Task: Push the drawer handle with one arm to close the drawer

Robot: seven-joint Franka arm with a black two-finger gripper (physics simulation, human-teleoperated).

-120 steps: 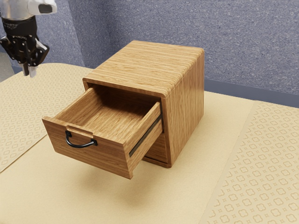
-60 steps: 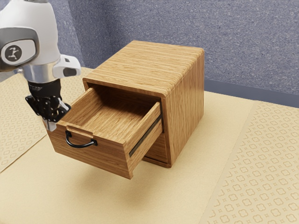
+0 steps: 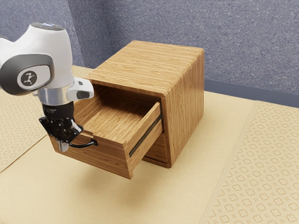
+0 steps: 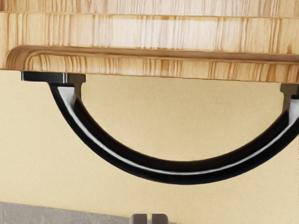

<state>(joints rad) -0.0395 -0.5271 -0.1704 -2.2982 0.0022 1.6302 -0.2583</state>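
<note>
The gripper (image 3: 63, 146) points down in front of the drawer face, by the handle's end nearer the exterior view's left, and hides part of it. In the wrist view the shut gripper (image 4: 149, 218) has its two tips side by side, nothing between them. The black curved handle (image 3: 85, 145) is fixed to the wooden drawer (image 3: 110, 156), which stands well out of its cabinet (image 3: 186, 93). Seen from the hand, the handle (image 4: 180, 172) bows out from the drawer front (image 4: 154, 35), with a gap between its curve and the fingertips.
A beige patterned surface (image 3: 224, 140) surrounds the cabinet. Behind it rises a blue-grey speckled wall (image 3: 252, 42). The drawer's inside (image 3: 117, 119) holds nothing.
My hand has come in from the exterior view's upper left, moving down past the drawer's corner to the front of the handle. Drawer and cabinet have not moved.
</note>
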